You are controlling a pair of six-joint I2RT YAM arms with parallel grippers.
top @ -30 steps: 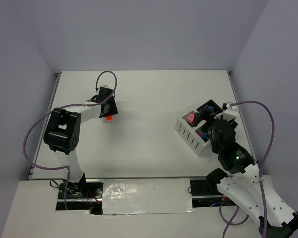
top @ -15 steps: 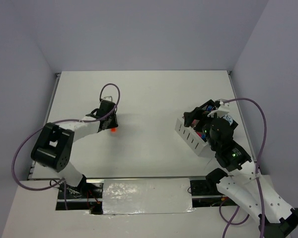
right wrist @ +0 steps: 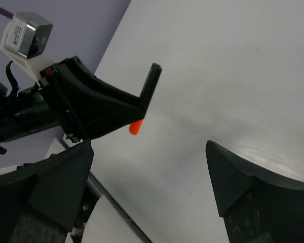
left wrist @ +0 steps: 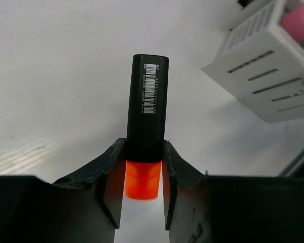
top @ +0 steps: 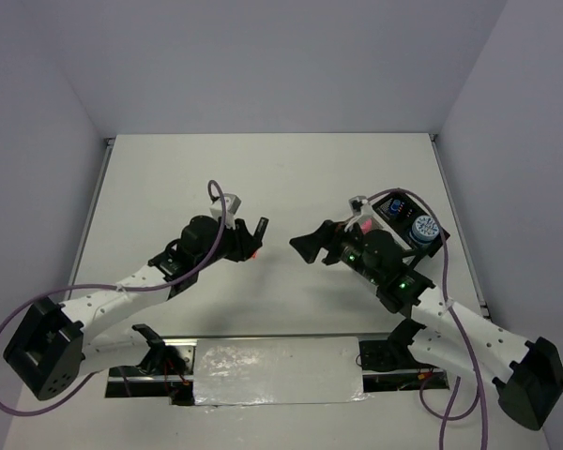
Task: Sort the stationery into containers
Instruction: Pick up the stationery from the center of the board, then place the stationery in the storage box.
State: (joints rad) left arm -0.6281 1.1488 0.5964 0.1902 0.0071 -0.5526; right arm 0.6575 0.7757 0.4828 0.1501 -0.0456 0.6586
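Note:
My left gripper is shut on an orange highlighter with a black body and holds it above the middle of the table. In the left wrist view the jaws pinch it where the black barrel meets the orange end. My right gripper is open and empty, facing the left one a short way to its right. The right wrist view shows its spread fingers and the highlighter beyond. The white organizer stands at the right, partly hidden by the right arm.
The organizer's slotted wall shows at upper right in the left wrist view. A blue round tub, a pink-capped item and a black compartment show in it. Bare table lies behind both grippers.
My left arm has risen and moved right towards the table's middle, carrying the highlighter. My right gripper has moved left, away from the organizer, and now faces the left gripper.

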